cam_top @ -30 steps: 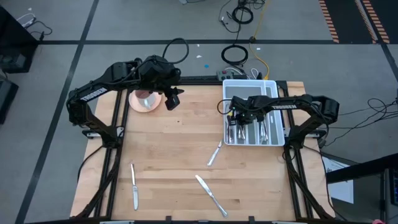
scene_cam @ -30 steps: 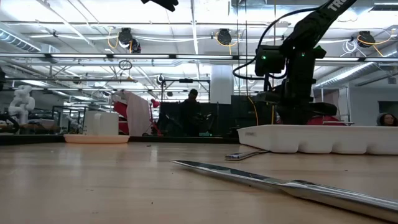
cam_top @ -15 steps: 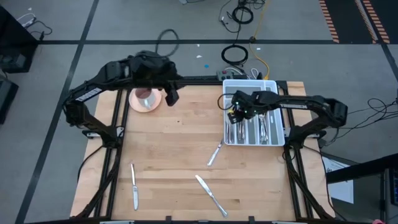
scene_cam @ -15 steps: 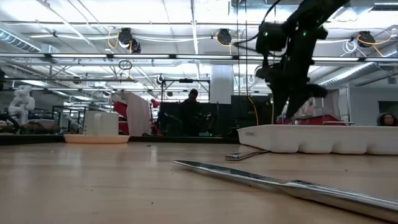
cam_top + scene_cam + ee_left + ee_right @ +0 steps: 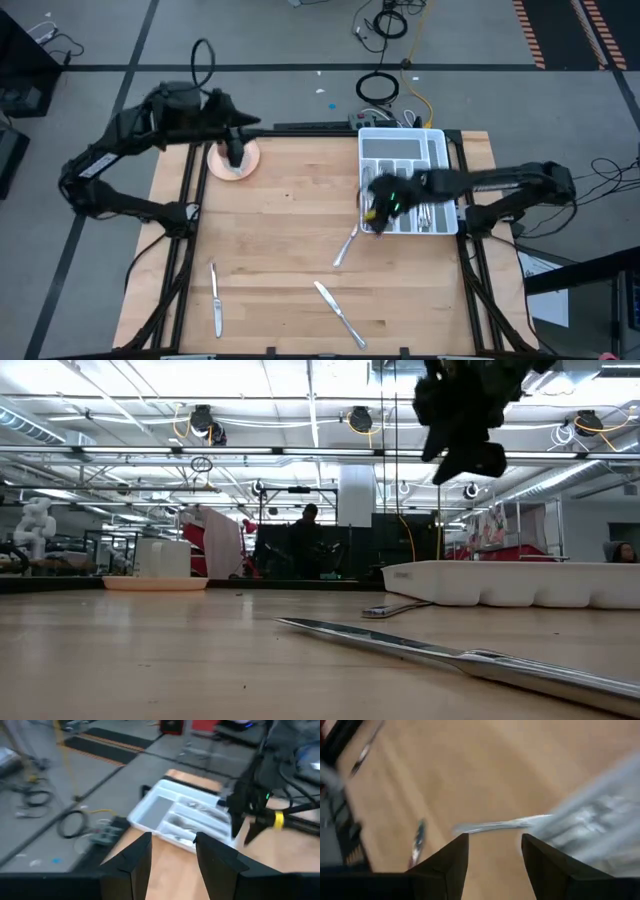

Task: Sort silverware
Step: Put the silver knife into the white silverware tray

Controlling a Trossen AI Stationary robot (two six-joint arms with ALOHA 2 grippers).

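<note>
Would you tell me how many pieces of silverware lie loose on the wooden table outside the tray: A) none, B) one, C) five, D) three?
D: the high view shows a knife near the left front, another knife front centre, and a piece beside the white tray.

table (image 5: 290,240): pale wood planks, smooth, faint sheen, centre of the high view
silverware (image 5: 339,313): polished metal, mirror-bright, lower part of the high view
tray (image 5: 375,141): white plastic, smooth, matt, upper right
bowl (image 5: 220,170): pink, smooth, plastic-looking, upper left
arms (image 5: 130,135): dark, matt finish
</note>
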